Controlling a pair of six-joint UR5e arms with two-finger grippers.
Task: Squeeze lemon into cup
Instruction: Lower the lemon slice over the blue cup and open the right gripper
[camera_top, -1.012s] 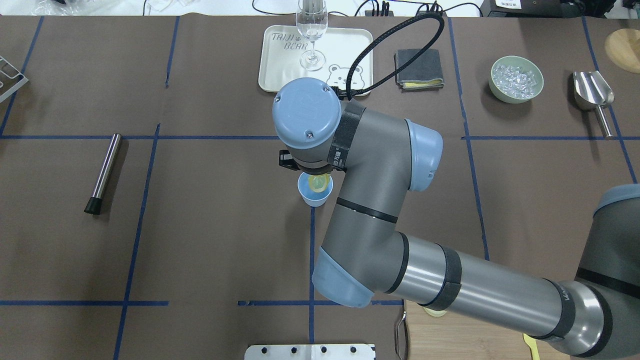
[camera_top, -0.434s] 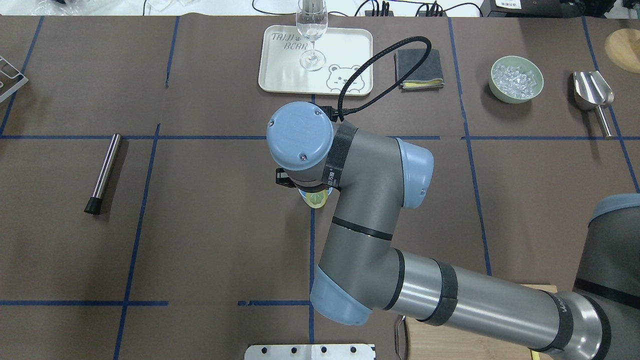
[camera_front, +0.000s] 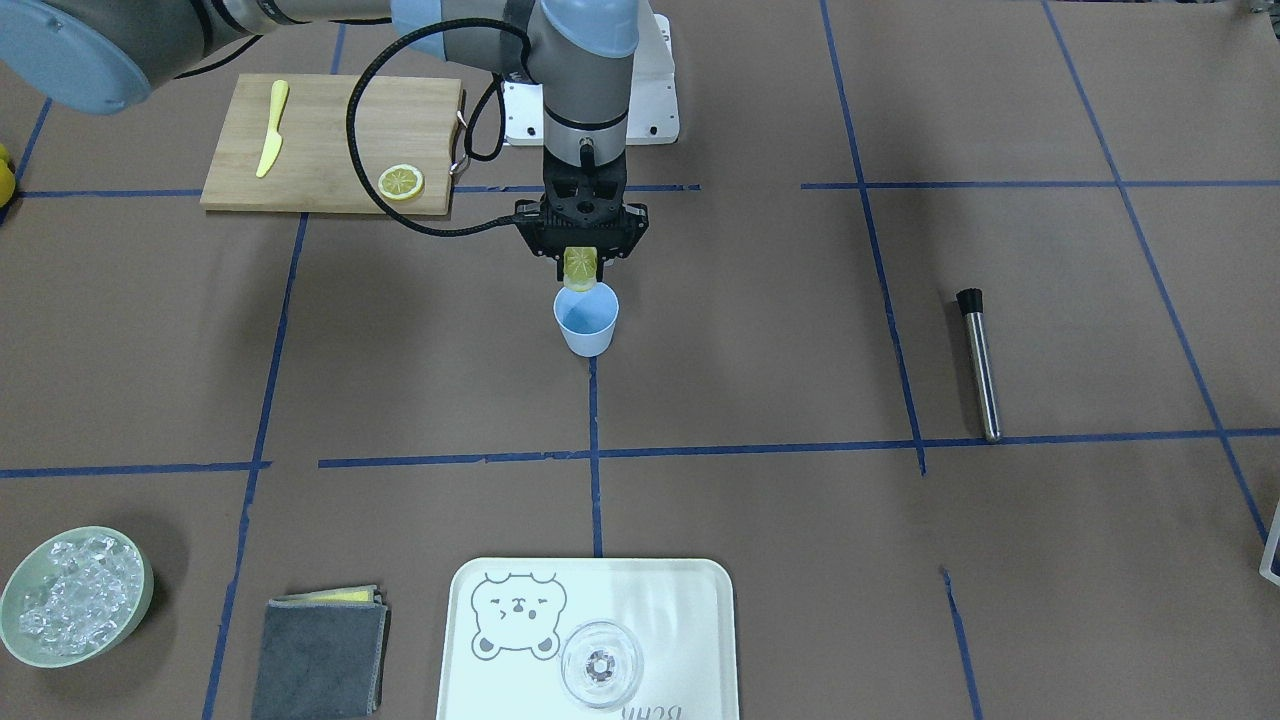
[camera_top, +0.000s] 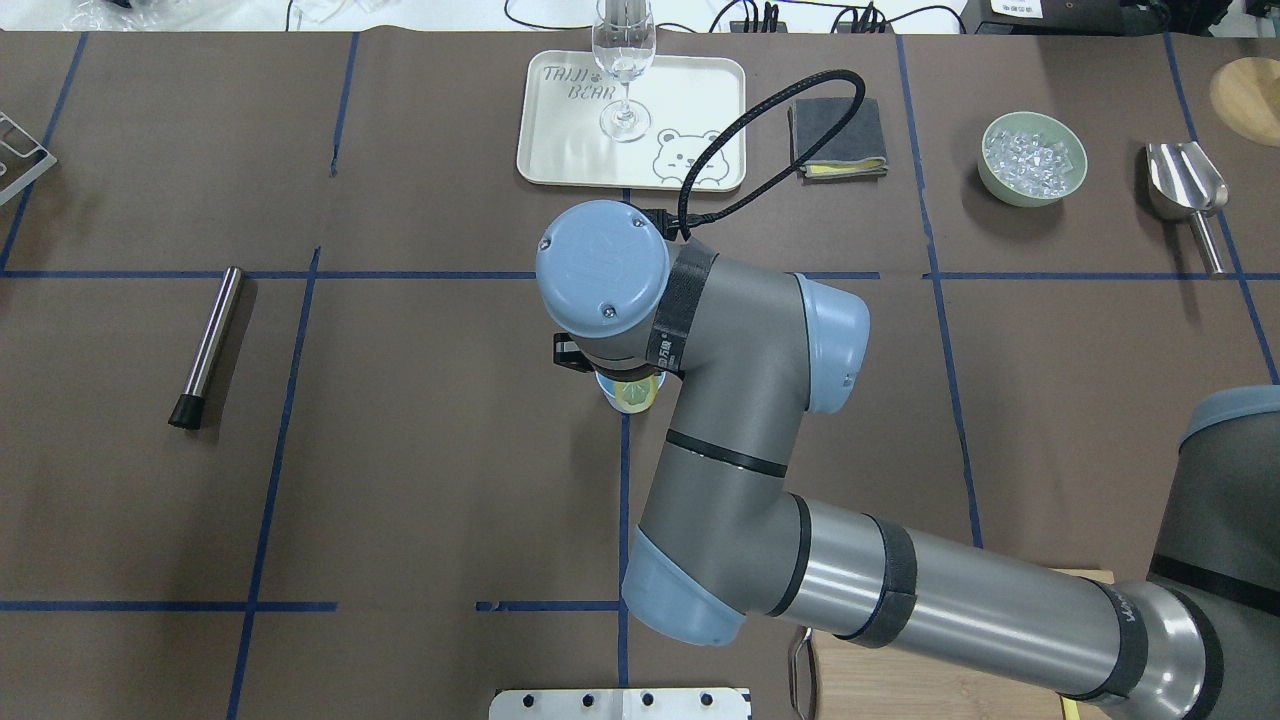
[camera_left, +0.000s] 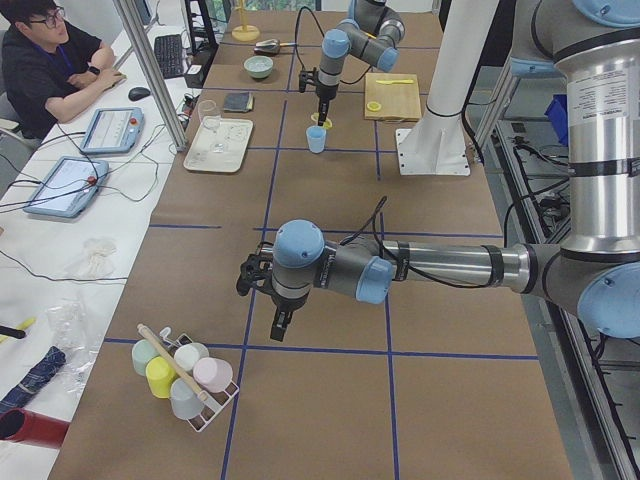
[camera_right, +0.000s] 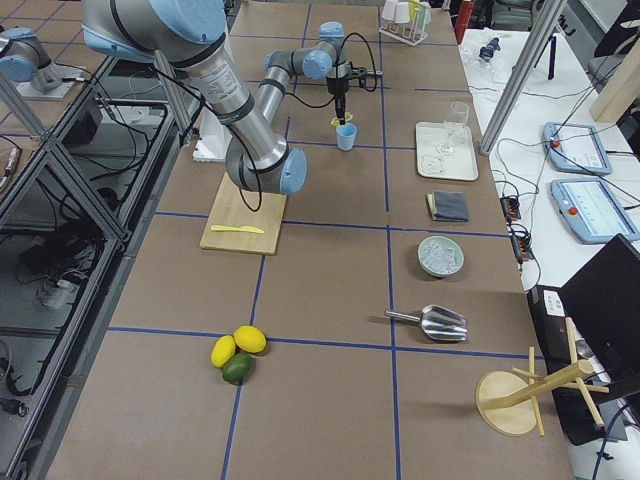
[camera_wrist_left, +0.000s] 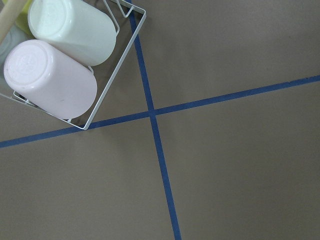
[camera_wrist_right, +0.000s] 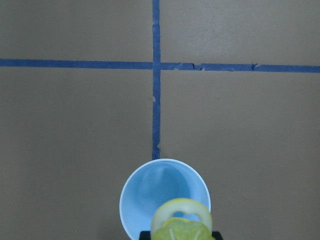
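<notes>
My right gripper (camera_front: 581, 262) is shut on a thin yellow lemon slice (camera_front: 580, 268), pinched and bent between the jaws. It hangs just above the robot-side rim of the small light-blue cup (camera_front: 587, 322), which stands upright on a blue tape line. In the right wrist view the lemon slice (camera_wrist_right: 182, 222) overlaps the cup's (camera_wrist_right: 150, 197) near rim. In the overhead view the wrist hides most of the cup. A second lemon slice (camera_front: 400, 182) lies on the wooden cutting board (camera_front: 330, 150). My left gripper (camera_left: 281, 325) shows only in the exterior left view; it is empty, but I cannot tell whether it is open or closed.
A yellow plastic knife (camera_front: 271, 127) lies on the board. A tray (camera_top: 560, 150) with a wine glass (camera_top: 624, 70), a grey cloth (camera_top: 838, 138), a bowl of ice (camera_top: 1032, 158), a metal scoop (camera_top: 1188, 190) and a metal rod (camera_top: 207, 345) surround the cup. A cup rack (camera_wrist_left: 60, 60) sits below my left wrist.
My right wrist has shifted toward the robot's side with the lemon slice, and now hides most of the cup from overhead. It has barely moved in the last half second.
</notes>
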